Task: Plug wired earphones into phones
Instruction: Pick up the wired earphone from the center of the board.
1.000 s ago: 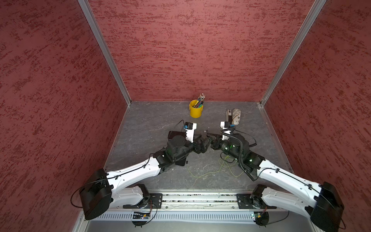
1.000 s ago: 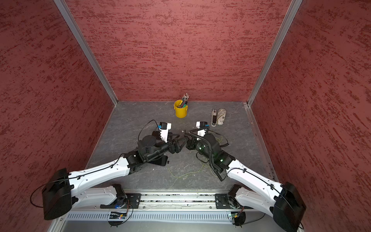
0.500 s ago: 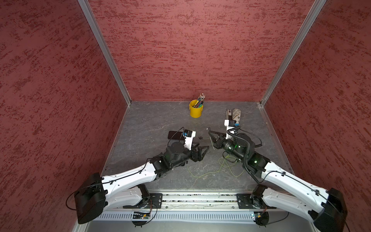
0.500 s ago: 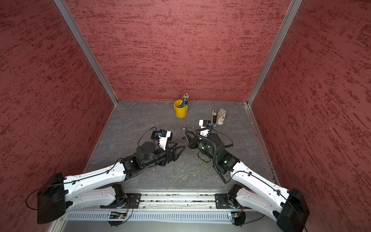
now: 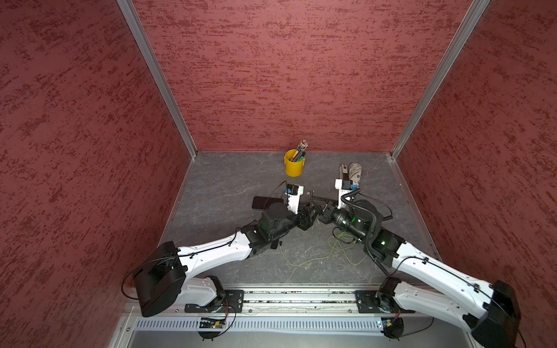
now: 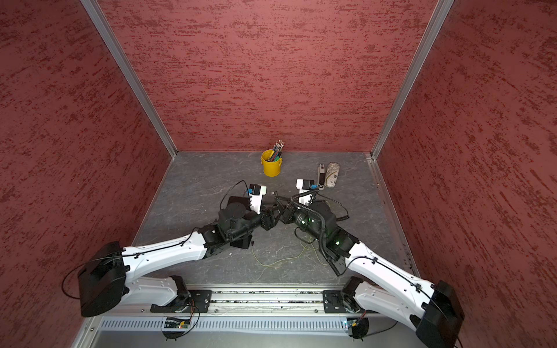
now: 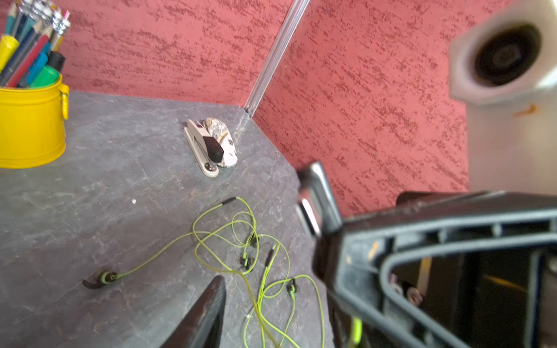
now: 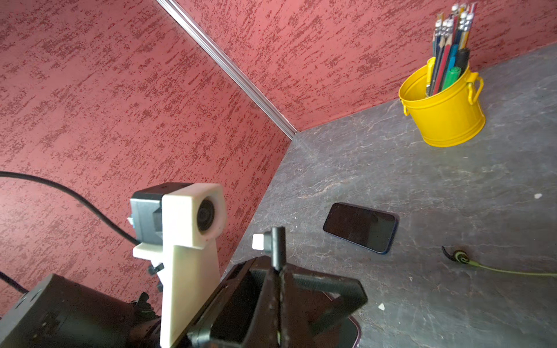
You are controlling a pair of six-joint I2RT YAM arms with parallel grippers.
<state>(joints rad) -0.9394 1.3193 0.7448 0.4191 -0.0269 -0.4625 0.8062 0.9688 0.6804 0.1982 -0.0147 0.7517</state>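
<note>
Earphones [image 7: 245, 262] lie tangled on the worktop [image 7: 120, 180] beside the right arm [image 5: 422, 265]
One phone [image 8: 360, 227] lies flat beside the left arm [image 5: 217, 256]; a second phone [image 8: 351, 331] shows partly beneath the tools. Right tool [image 8: 277, 238] is pinched fully closed, its catch unclear; how wide the left tool [image 5: 312, 212] stands I cannot tell.

Both top views are lit brightly and evenly from overhead — only soft, short shadows are thrown under the arms [image 5: 217, 256] onto the grey counter [image 5: 229, 180]. The corner rails [image 5: 156, 78] are splayed outward by wide-angle distortion. In the left wrist view the white camera housing [image 7: 506, 57] is badly blurred, as is everything close to the lens, while the earphones [image 7: 104, 277] are rendered sharp. A dull sheen is seen on the phone screen [image 8: 361, 226] — the right wrist view's nearest parts are softened.
</note>
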